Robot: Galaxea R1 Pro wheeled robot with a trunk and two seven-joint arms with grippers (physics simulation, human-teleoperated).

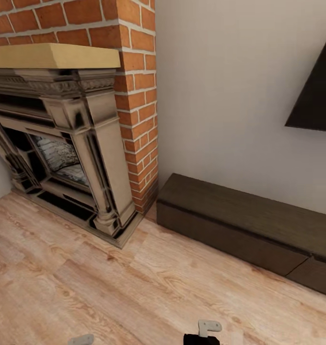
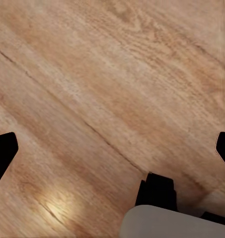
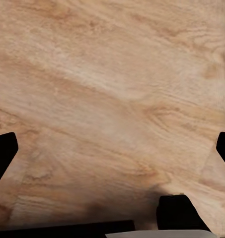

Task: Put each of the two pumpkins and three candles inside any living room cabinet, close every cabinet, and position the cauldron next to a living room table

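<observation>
The cabinet point(image 1: 249, 227), a long low dark brown unit with a flat top, stands against the pale wall at the right. Its fronts look shut, with a seam near its right end. The pumpkins, candles, cauldron and table are out of view. In the left wrist view my left gripper point(image 2: 112, 153) is open over bare wood floor, its black fingertips point(image 2: 3, 151) far apart. My right gripper point(image 3: 112, 153) is open the same way above the floor, with nothing between its fingertips point(image 3: 3, 151). Small parts of both arms point(image 1: 208, 330) peek in at the head view's lower edge.
An ornate fireplace point(image 1: 62, 143) with a tan mantel stands at the left against a red brick column point(image 1: 139, 96). A dark screen point(image 1: 316, 91) hangs on the wall above the cabinet. Light wood floor point(image 1: 110, 287) stretches between me and both.
</observation>
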